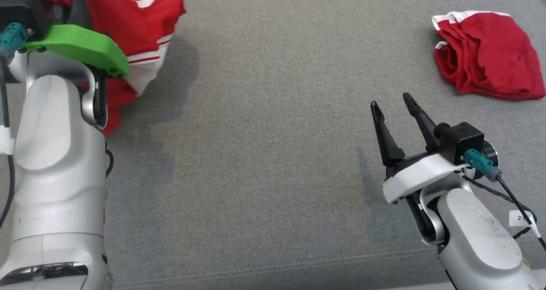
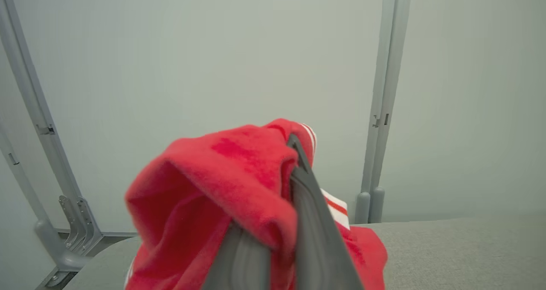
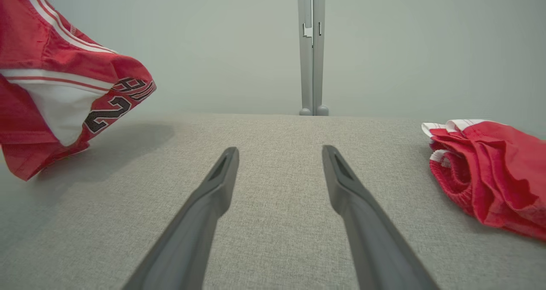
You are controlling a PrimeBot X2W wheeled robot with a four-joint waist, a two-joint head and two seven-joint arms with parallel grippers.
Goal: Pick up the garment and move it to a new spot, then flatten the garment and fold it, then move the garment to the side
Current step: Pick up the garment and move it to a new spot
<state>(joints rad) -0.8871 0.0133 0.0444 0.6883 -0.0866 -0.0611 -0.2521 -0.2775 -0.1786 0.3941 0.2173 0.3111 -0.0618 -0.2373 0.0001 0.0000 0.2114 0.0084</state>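
At the far left of the wide grey fabric-covered work surface (image 1: 264, 132), a red sports jersey with white stripes and black numerals (image 1: 140, 21) hangs bunched from the robot's left gripper (image 2: 290, 162). The two dark fingers are pinched together on a thin layer of the cloth. Most of the garment is raised off the surface and throws a shadow beneath it. Whether its lowest corner touches the grey fabric cannot be told.

The jersey looks light, thin and wholly limp, and it drapes into loose folds under its own weight. A soft knit like this is likely to sag, twist and slide through a narrow pinch. The striped hems and the shoulder seams, where the cloth is doubled, seem the firmest places to take hold when it is spread flat.

On the near right, the right gripper (image 1: 391, 102) is poised over bare grey fabric with its fingers spread wide and nothing between them.

At the far right lies a folded red garment with white trim (image 1: 490, 64), well apart from the jersey. Neither garment sits in a bin or basket; both are out on the open surface.
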